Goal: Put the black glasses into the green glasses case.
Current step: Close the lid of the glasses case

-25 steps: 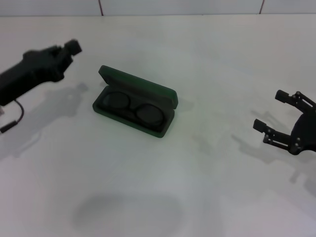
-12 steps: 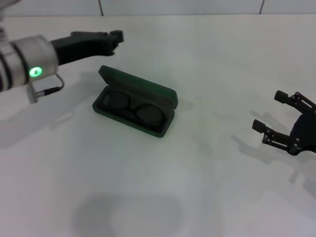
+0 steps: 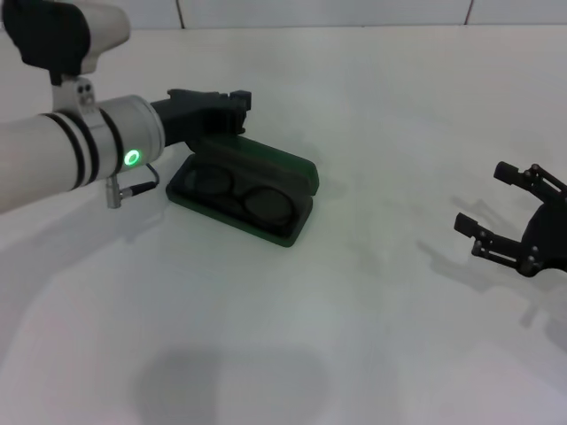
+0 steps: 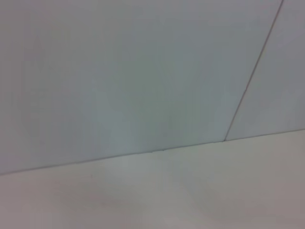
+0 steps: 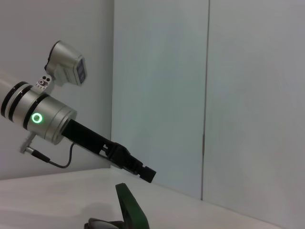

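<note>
Head view, left to right: left gripper (image 3: 232, 100) up at the far edge of the green glasses case (image 3: 252, 159), right over the raised lid, fingers pressed together by the look of it. Black glasses (image 3: 235, 195) already lying in the open case, lenses side by side along its length, long axis running left-far to right-near. Lid just below and toward the camera from that gripper, clearly the nearer arm. Over on the right, right gripper (image 3: 499, 202) spread wide, well apart, idle above the table (image 3: 372, 336).

Matt green glasses case (image 3: 266, 168), smooth white table (image 3: 372, 336), glossy-lensed black glasses (image 3: 239, 197)
</note>
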Controlling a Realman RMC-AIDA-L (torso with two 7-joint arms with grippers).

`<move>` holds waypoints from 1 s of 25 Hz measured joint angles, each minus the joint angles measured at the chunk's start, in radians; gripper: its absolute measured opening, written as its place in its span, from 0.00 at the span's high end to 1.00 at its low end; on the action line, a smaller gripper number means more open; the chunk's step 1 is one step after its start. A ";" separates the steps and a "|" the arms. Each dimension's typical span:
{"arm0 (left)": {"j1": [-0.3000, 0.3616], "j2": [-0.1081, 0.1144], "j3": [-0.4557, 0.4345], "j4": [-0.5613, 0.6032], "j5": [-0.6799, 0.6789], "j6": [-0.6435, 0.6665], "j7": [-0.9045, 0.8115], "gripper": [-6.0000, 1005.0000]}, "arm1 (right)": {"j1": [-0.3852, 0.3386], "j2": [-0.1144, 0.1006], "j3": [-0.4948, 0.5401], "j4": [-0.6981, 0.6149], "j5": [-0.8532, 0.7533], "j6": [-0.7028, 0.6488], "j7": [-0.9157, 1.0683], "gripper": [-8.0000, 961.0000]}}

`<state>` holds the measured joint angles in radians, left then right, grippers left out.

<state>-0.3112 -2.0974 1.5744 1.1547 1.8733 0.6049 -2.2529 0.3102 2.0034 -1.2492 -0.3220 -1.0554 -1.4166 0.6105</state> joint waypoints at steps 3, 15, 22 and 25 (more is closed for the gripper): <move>-0.040 -0.001 0.005 -0.045 -0.002 -0.019 -0.011 0.91 | 0.002 0.000 -0.002 0.000 0.000 0.004 0.000 0.09; -0.113 -0.002 0.062 -0.170 -0.084 -0.119 0.079 0.91 | 0.000 0.001 -0.006 0.000 0.000 0.005 0.000 0.09; -0.098 0.000 0.077 -0.216 -0.248 -0.142 0.251 0.91 | 0.000 0.002 -0.006 0.000 0.000 0.001 0.000 0.09; -0.083 -0.003 0.084 -0.216 -0.296 -0.148 0.322 0.91 | 0.001 0.003 -0.006 0.000 0.000 0.002 0.000 0.09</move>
<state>-0.3942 -2.1000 1.6588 0.9382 1.5770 0.4569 -1.9308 0.3112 2.0062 -1.2547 -0.3220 -1.0554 -1.4149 0.6105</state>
